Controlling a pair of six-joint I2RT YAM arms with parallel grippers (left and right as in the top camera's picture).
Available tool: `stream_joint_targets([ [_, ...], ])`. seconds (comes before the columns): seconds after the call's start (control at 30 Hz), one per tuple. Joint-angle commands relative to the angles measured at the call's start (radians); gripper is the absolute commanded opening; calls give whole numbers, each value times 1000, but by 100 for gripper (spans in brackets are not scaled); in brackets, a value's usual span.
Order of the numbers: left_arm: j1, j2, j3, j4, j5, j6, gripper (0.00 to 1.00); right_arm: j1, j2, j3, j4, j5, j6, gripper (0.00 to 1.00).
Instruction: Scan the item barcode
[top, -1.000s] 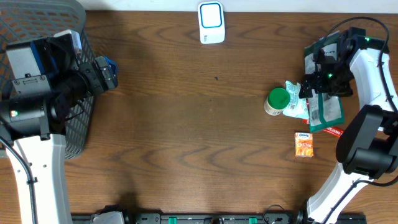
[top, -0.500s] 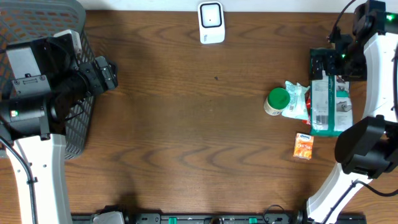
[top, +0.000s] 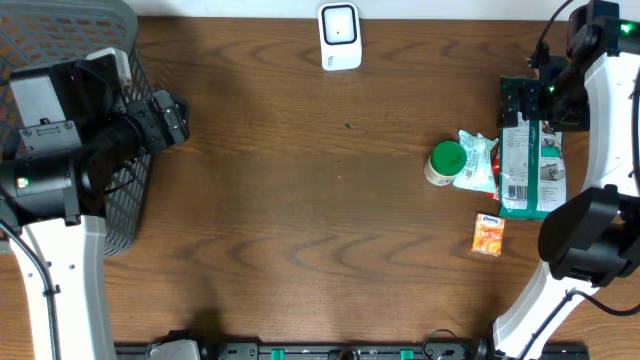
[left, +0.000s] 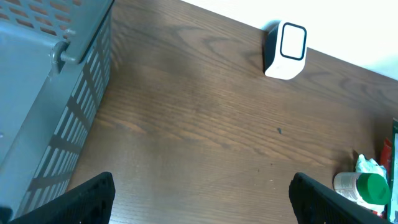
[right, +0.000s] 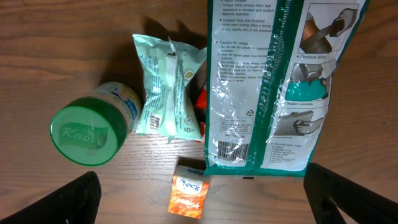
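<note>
The glove packet (top: 530, 165) lies with its long axis from far to near edge at the right edge of the table (top: 300, 200), directly below the right fingers (right: 68, 202), which are wide open and empty; the left fingers (left: 87, 199), open too, are well apart.

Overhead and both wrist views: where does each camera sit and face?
Overhead: above the table, looking straight down; left arm, right arm.
Left wrist: beside the basket, facing the scanner; left gripper fingertips at bottom corners.
Right wrist: looking down on jar and glove pack; right gripper fingertips at bottom corners.
Shared: the jar shows in all three.
</note>
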Motion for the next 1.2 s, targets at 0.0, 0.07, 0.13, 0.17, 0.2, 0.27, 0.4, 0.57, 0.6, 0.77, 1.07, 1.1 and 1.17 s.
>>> stream_joint_targets([
  [0.0,5,-2,18,-3,1,9,89,3,-10,16,-2,-2,18,99],
  [0.07,5,-2,18,-3,1,9,90,5,-9,13,0,-2,18,99],
  [0.13,5,-2,18,-3,1,9,90,8,-24,13,1,-2,18,99],
  [0.17,5,-2,18,-3,1,9,90,10,-29,13,1,-2,18,99],
  [0.2,5,-2,18,-3,1,9,90,15,-50,13,1,-2,18,99],
  [0.27,5,-2,18,-3,1,9,90,34,-119,13,1,-2,18,99],
  [0.4,5,-2,18,-3,1,9,90,108,-355,14,2,-2,18,99],
  [0.57,5,-2,18,-3,1,9,90,190,-629,13,1,-2,18,99],
  [0.6,5,-2,18,-3,1,9,90,233,-722,13,2,30,-24,99],
  [0.77,5,-2,18,-3,1,9,90,284,-951,-51,0,81,-76,99],
  [1.07,5,-2,18,-3,1,9,90,283,-1522,-703,275,43,-68,99],
  [1.1,5,-2,18,-3,1,9,90,281,-1575,-769,330,42,-68,99],
  [1.17,5,-2,18,-3,1,9,90,275,-1670,-900,457,43,-68,99],
])
